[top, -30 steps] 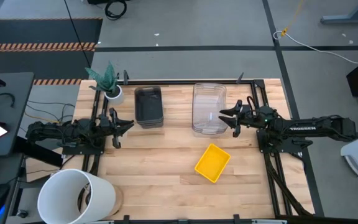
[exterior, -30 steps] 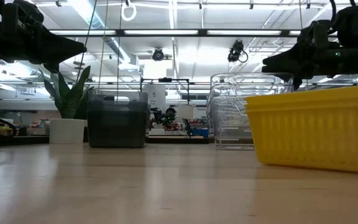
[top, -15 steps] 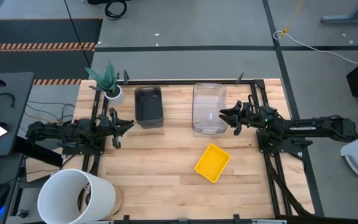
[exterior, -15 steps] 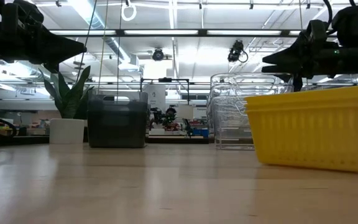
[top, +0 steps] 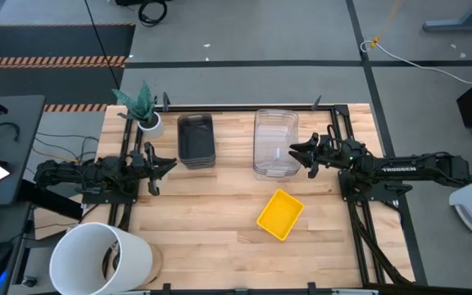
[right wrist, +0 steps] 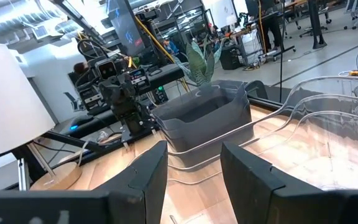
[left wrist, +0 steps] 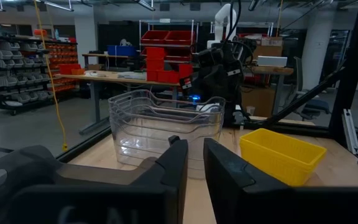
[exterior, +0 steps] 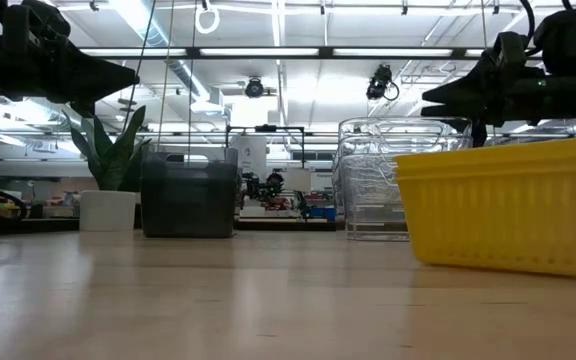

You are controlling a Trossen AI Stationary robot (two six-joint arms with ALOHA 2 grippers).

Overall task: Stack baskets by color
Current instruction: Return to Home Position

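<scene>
low view, yellow basket (exterior: 503, 205) cut off, left tool (left wrist: 194, 149) narrow, right tool (right wrist: 194, 152) wide

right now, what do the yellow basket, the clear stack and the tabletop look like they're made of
Yellow basket: likely plastic, opaque, matte, finely ribbed walls in the low view. Clear stack: probably glossy transparent plastic; the room shows through and rims glint. Tabletop: looks like pale wood, planked with visible grain.
</scene>
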